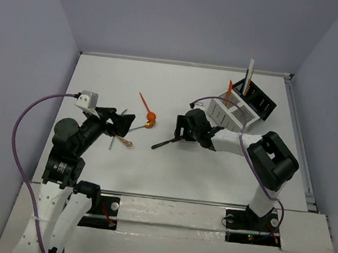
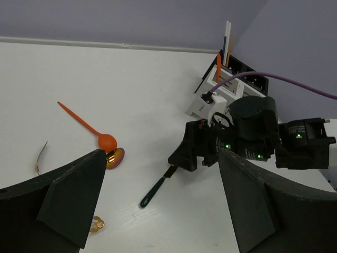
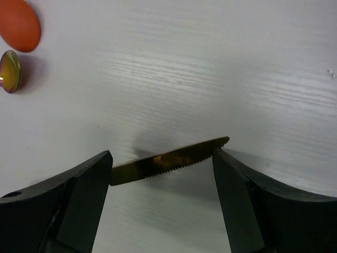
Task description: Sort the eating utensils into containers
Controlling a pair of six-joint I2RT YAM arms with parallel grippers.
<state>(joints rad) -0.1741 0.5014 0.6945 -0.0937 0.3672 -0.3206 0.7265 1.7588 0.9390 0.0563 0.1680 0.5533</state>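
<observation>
A knife with a dark handle [image 1: 163, 143] and a gold serrated blade [image 3: 168, 159] lies on the white table. My right gripper [image 1: 184, 129] is low over the blade and stands open, with the blade running across the gap between its fingertips [image 3: 100, 171]. My left gripper [image 1: 122, 123] is open and holds nothing, to the left of an orange spoon [image 1: 147, 106] and a gold spoon bowl [image 1: 150, 124]. The white slatted caddy [image 1: 226, 116] holds an upright orange utensil [image 1: 228, 90]. The black box [image 1: 259, 100] joined to it holds tall thin pieces [image 1: 250, 71].
More gold-brown pieces [image 1: 126, 142] lie just in front of my left gripper; one ornate gold end [image 2: 96, 225] shows by its left finger. A thin curved piece [image 2: 41, 158] lies further left. Purple cables trail from both wrists. The table's walls stand close behind the containers.
</observation>
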